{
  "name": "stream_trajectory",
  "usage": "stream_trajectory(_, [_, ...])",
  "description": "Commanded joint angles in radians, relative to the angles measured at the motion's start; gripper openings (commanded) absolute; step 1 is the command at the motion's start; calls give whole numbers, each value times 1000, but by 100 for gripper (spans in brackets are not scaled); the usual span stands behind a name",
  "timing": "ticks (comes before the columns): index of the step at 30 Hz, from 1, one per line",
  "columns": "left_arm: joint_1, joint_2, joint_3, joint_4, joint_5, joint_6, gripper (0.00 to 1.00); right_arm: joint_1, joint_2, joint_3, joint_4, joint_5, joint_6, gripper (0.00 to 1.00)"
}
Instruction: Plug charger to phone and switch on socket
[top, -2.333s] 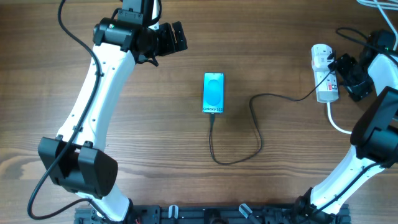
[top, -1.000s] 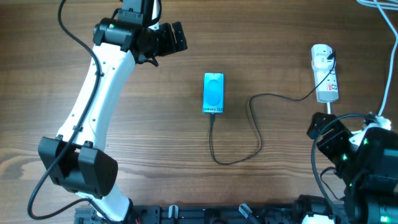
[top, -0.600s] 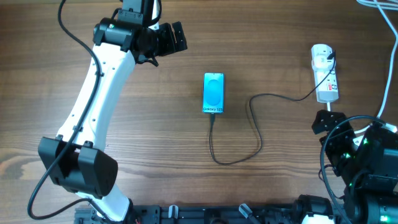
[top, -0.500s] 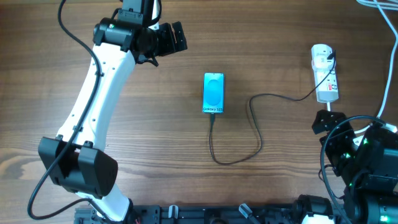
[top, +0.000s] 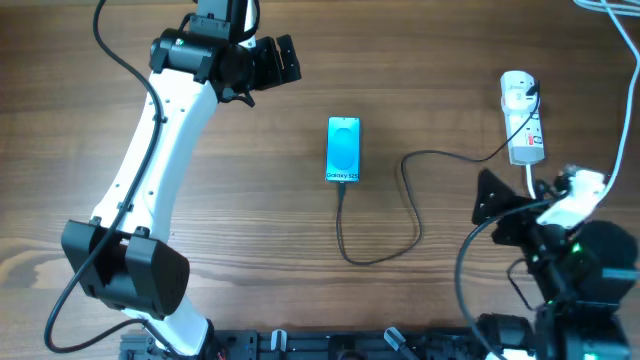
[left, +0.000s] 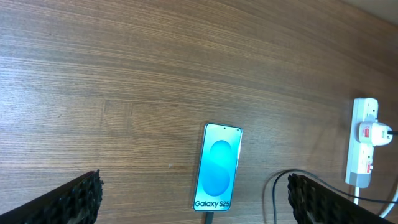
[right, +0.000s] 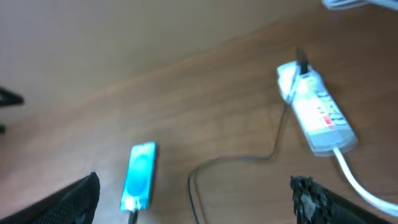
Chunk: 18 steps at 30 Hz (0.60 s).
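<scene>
The phone (top: 343, 150) lies flat at the centre of the worktop (top: 240, 220), screen up and lit teal, with its "Galaxy" end toward the robot. The charger (top: 445, 152) meets that end and loops over the worktop to the white plug in the socket (top: 523, 130) at the far right. The connector appears inserted, though full seating cannot be confirmed. The left tool (top: 280, 60) hangs beyond the phone on the far left side with its fingers spread and empty. This position is judged to be a parked one that keeps the arm off the cable. The right tool (top: 487, 197) is also spread and empty, just short of the socket's near end and apart from it. Compared with the earliest frame, the right tool has left the socket body, drawn back toward the robot and swung to face the worktop centre. The phone, charger, socket and left arm have not moved. The switch state is too small to read, so the task is judged complete or nearly so.
</scene>
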Motion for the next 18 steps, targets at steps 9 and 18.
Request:
stream_trajectory(9, [3, 8, -5, 2, -9, 5, 100, 45, -338, -399, 333, -116, -280, 100])
stream_trajectory(18, [3, 8, -5, 2, -10, 5, 100, 45, -341, -403, 381, -25, -299, 100])
